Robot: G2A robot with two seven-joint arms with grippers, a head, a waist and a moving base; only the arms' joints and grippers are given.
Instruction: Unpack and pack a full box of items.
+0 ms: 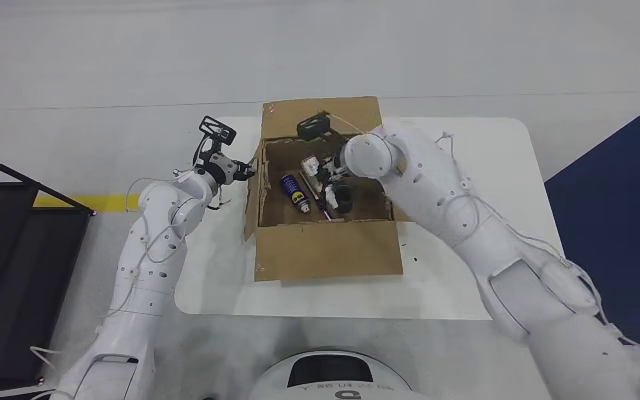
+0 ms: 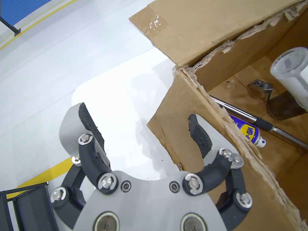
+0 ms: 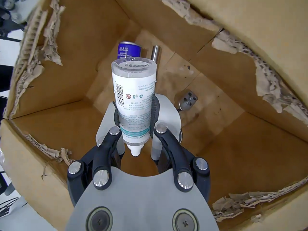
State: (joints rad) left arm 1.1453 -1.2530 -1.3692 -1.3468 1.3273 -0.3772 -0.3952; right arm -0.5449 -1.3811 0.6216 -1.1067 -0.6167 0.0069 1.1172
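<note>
Box (image 1: pixel 330 255) holds spray can (image 1: pixel 294 190) and rod (image 2: pixel 243 114); right fingers (image 3: pixel 168 116) pinch white bottle (image 3: pixel 133 97) inside, left fingers (image 2: pixel 201 137) spread

Smooth white arms (image 1: pixel 160 240) trail thin cables. The left claw (image 2: pixel 138 118) and right claw (image 3: pixel 135 111) have silver plates, black links and bright screws.

The box (image 1: pixel 330 250) is brown cardboard with paler, ragged torn edges. The spray can (image 2: pixel 247 131) is blue with a yellow patch and a white cap. The rod (image 2: pixel 232 108) is silver with a black grip. The bottle (image 3: pixel 133 97) is clear, with a white label, a black barcode and a teal band. The left end effector (image 2: pixel 138 118) and right end effector (image 3: pixel 136 106) are silver with black links and ribbed black pads. The tabletop (image 1: pixel 225 275) is white, and the floor (image 2: pixel 48 61) is pale grey with a yellow stripe.
</note>
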